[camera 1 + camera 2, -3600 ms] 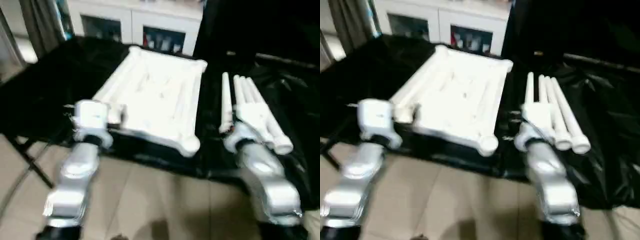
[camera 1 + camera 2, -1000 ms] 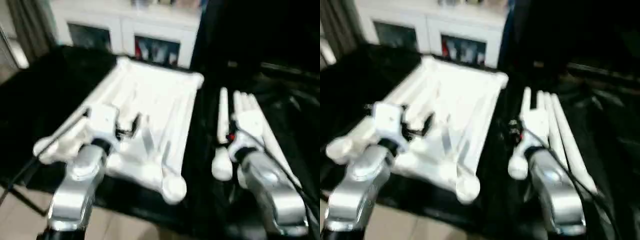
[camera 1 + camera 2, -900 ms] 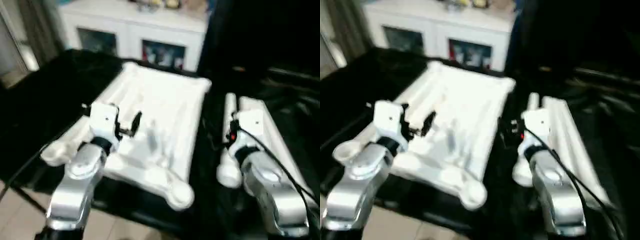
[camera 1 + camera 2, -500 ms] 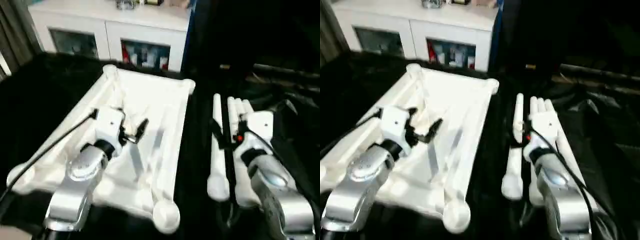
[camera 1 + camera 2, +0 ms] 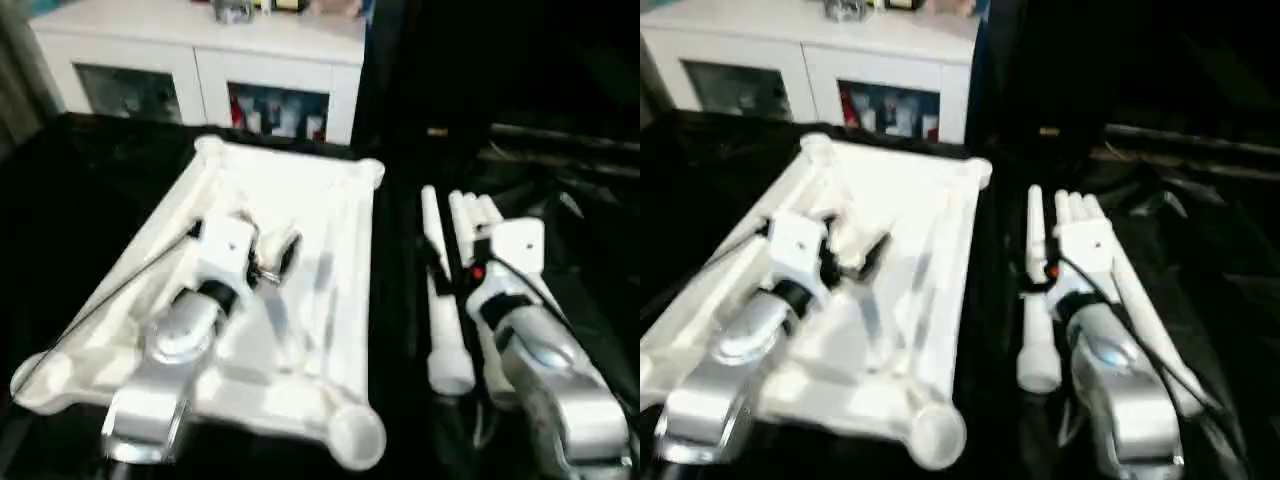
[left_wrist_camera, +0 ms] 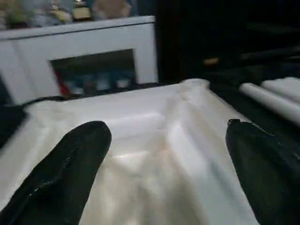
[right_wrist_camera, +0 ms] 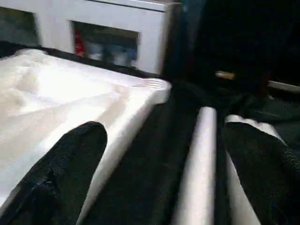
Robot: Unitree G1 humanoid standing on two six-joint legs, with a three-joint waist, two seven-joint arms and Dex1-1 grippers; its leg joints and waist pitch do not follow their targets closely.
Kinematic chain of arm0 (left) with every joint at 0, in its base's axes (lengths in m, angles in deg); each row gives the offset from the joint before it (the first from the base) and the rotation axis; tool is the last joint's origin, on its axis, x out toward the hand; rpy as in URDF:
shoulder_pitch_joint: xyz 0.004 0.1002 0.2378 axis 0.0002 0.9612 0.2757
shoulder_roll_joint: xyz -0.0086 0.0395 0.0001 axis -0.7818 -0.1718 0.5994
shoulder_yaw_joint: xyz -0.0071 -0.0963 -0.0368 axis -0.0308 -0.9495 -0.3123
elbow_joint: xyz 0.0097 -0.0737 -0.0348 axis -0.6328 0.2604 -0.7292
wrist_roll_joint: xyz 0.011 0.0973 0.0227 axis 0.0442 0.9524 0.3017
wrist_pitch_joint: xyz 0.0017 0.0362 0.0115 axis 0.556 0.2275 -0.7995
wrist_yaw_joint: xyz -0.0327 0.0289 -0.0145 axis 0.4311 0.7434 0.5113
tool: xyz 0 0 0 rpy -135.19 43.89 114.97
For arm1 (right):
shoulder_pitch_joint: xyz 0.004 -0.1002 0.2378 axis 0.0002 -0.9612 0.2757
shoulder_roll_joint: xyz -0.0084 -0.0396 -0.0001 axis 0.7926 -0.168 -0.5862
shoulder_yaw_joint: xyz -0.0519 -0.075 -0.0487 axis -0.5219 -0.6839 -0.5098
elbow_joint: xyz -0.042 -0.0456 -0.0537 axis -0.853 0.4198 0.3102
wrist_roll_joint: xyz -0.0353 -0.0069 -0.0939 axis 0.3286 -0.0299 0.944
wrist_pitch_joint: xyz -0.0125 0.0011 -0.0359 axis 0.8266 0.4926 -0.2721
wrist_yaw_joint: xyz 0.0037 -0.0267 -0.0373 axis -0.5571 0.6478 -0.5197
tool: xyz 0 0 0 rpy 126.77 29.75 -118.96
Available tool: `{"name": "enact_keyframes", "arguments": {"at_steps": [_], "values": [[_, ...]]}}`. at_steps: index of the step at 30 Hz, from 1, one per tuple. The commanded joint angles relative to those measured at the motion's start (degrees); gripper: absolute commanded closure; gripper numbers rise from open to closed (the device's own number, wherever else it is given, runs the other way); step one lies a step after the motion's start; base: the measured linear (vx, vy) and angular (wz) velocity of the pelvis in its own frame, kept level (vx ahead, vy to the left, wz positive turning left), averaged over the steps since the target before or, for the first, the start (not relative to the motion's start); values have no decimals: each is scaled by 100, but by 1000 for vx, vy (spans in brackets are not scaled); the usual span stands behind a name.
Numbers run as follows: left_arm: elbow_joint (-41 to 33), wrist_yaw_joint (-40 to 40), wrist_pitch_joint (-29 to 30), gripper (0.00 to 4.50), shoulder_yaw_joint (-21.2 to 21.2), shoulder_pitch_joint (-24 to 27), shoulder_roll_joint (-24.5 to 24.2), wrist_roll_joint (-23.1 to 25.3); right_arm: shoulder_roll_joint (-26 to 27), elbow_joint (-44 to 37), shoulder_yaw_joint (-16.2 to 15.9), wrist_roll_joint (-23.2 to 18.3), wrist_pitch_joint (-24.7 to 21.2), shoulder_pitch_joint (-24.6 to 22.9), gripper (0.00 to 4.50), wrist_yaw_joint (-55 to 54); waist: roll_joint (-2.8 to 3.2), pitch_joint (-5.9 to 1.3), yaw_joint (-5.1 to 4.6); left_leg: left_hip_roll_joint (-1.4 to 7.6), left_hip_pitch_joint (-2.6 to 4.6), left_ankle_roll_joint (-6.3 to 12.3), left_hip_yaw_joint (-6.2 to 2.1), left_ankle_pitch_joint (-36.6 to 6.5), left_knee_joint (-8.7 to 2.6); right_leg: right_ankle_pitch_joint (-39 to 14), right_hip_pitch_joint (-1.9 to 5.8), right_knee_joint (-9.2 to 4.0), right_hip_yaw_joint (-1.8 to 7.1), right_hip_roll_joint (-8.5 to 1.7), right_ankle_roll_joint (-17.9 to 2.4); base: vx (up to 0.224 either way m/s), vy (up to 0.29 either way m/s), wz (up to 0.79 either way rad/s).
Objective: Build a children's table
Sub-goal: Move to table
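Upturned white tabletop on black cloth at nine o'clock, four legs alongside at three, left gripper spread wide above tabletop, right gripper equally wide above legs, both holding nothing.

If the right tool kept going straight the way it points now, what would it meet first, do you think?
Probably the nearest leg: it runs between the open right tool's fingers, beside the tabletop. Depth is unclear.

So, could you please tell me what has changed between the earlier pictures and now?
The left gripper has reached forward from the near edge over the tabletop; the right gripper stays over the legs. Both remain open, nothing taken. Tabletop and legs lie as before.
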Motion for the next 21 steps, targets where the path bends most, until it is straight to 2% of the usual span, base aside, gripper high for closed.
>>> {"name": "enact_keyframes", "arguments": {"at_steps": [1,2,3,4,5,6,7,8,9,10,11,12,13,14,15,16,17,19,20,21], "values": [[32,-111,132,0,-48,-121,252,-130,-138,9,70,42,-77,107,5,-1,301,-316,-182,1275,248,-624,-802,-413,-1209,-536,-173,370,-290,-93,-50,-52,70,7],[31,-110,144,0,-53,-143,243,-110,-150,12,62,43,-76,116,5,12,294,-371,-182,1284,288,-330,-811,-79,-1119,-614,-206,388,-314,-143,-23,-52,0,6],[12,-32,104,0,-62,-166,207,-131,-157,27,63,15,-39,132,5,54,147,-431,-224,1096,333,957,-729,867,-953,-490,-156,225,-267,-283,-181,-65,-64,0],[-15,22,75,0,-64,-170,171,-143,-169,29,63,2,-33,143,5,78,64,-452,-234,924,281,1415,-639,1199,-858,-242,-79,53,-197,-352,-354,-65,-64,0],[-66,143,93,0,-66,-169,98,-229,-202,37,66,-25,-34,170,5,121,-88,-455,-113,413,-73,1585,-190,1277,-531,591,197,-353,-7,-607,-855,-83,-121,-6],[-113,297,161,0,-43,-156,-12,-306,-249,53,70,-58,-15,201,5,191,-197,-451,-34,138,-320,1370,43,1129,-421,884,397,-471,66,-781,-846,-103,-140,-7],[-210,599,215,0,-33,-109,-203,-467,-368,82,61,-108,70,245,5,401,-322,-397,154,192,-233,683,135,551,-493,182,339,-607,88,-913,-90,-103,-140,-7],[-210,599,215,0,-33,-109,-203,-467,-368,82,61,-108,70,245,5,401,-326,-325,124,240,-182,229,158,117,-637,-1244,314,-646,-2,-737,267,-110,-134,-11],[-315,855,320,0,-49,-67,-356,-633,-448,109,77,-171,95,280,5,563,-271,-287,142,277,-149,73,172,-74,-704,-1996,287,-700,-49,-681,361,-106,-104,-12],[-480,1381,333,0,-11,-2,-739,-751,-687,165,73,-319,120,358,5,968,-265,-256,142,335,-78,-94,205,-557,-757,-3199,193,-776,-78,-645,401,-106,-104,-12],[-531,1610,267,0,38,19,-938,-728,-813,190,63,-391,125,395,5,1171,-184,-229,132,410,-57,-234,173,-1051,-851,-3769,145,-784,-127,-596,307,-97,-57,-10],[-564,1892,180,0,85,33,-1147,-750,-955,216,48,-472,119,433,5,1406,-183,-216,102,450,-33,-305,172,-1327,-885,-3817,105,-783,-157,-556,248,-74,-17,-7],[-564,1892,180,0,85,33,-1147,-750,-955,216,48,-472,119,433,5,1406,-144,-233,99,480,9,-349,149,-1535,-913,-3655,103,-765,-188,-540,169,-74,-17,-7],[-552,2397,35,0,158,20,-1516,-793,-1320,237,-74,-592,148,475,5,1965,-110,-226,74,542,45,-397,131,-1886,-989,-3210,96,-732,-228,-503,-13,-64,17,-5],[-487,2774,-113,0,234,-15,-1815,-763,-1660,228,-233,-642,229,477,5,2473,-96,-213,129,592,63,-350,113,-2128,-1037,-2786,123,-709,-218,-526,-147,-64,33,-1],[-458,3170,-123,0,304,-57,-2085,-850,-1980,213,-380,-694,303,466,5,2956,-93,-187,133,596,79,-351,126,-2195,-1044,-2747,104,-704,-199,-527,-175,-64,33,-1],[-448,3531,-29,0,364,-111,-2301,-991,-2258,221,-505,-709,394,458,5,3361,-120,-152,146,592,100,-334,157,-2303,-1055,-2846,102,-718,-183,-555,-230,-52,37,3],[-452,3912,129,0,457,-186,-2532,-1168,-2519,252,-612,-701,485,469,5,3736,-119,-137,156,592,106,-347,164,-2333,-1068,-2981,109,-726,-184,-585,-278,0,0,0],[-422,4415,198,0,669,-293,-2866,-1235,-2812,313,-718,-741,531,531,5,4176,-104,-137,184,609,134,-366,154,-2372,-1078,-2995,116,-726,-185,-617,-351,0,0,0],[-361,4649,184,0,804,-346,-3017,-1192,-2930,318,-758,-790,494,584,5,4365,-114,-135,179,622,96,-379,151,-2283,-1112,-2752,147,-694,-184,-608,-419,0,0,0]]}}
